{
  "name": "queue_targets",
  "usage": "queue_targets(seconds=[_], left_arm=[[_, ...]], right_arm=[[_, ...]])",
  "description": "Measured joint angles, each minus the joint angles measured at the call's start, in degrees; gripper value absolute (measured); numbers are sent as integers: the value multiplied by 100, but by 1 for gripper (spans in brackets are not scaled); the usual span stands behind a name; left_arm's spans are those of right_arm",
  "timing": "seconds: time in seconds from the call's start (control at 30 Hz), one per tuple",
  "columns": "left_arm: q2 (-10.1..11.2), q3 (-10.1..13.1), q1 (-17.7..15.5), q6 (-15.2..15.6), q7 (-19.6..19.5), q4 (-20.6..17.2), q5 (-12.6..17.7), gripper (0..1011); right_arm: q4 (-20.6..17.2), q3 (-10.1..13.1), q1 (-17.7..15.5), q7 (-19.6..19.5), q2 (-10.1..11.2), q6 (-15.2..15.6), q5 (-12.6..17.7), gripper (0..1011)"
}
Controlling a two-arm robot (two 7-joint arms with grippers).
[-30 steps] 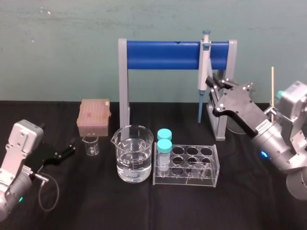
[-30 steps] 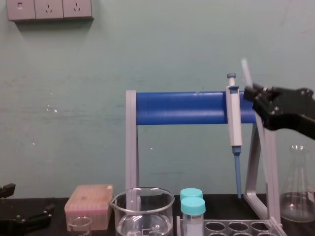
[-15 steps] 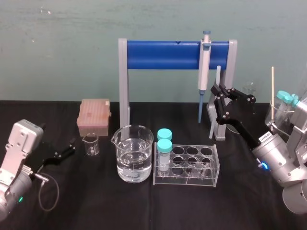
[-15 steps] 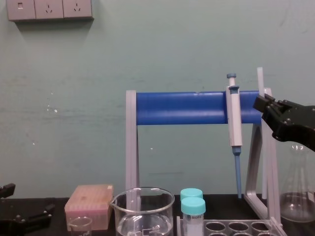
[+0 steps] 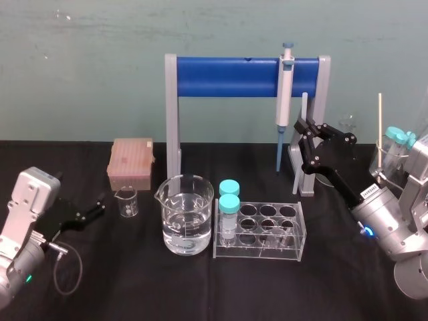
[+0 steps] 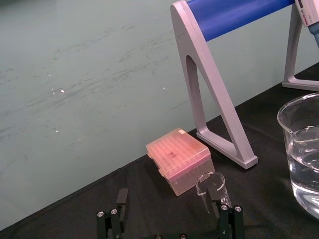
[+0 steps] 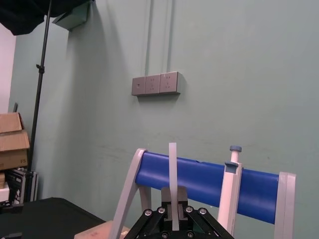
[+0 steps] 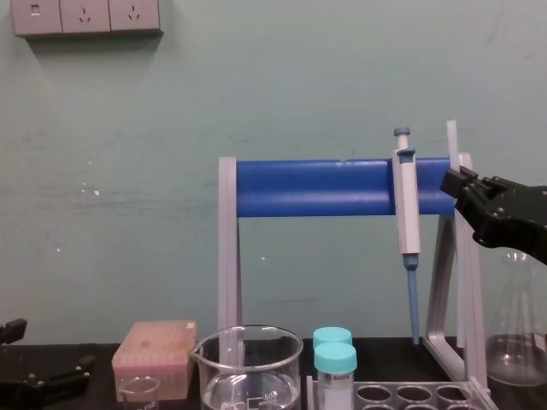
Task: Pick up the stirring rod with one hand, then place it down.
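Right pincer (image 5: 305,132) is clamped on the rod (image 5: 303,107), holding it nearly upright just beside the stand's (image 5: 227,77) right leg. The pick-up looks done and only the setting down is left; whether the lower end touches the surface (image 5: 134,267) I cannot tell. Thin, straight and milky-clear, the rod sticks out above and below the grip, while Left pincer (image 5: 90,212) lies open at the left.

Counting one stirring rod (image 5: 304,107), one pipette (image 5: 285,93), three beakers (image 5: 187,221), at least four teal-capped tubes (image 5: 229,204), one rack (image 5: 259,253), one tip box (image 5: 131,162), perhaps one flask (image 8: 515,342)
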Motion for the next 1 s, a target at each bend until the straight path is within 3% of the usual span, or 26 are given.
queue_targets(seconds=[1.0], left_arm=[[0,0,0,0,0,0,0,1000]], right_arm=[[0,-14,11,22,9,-27,8,62]])
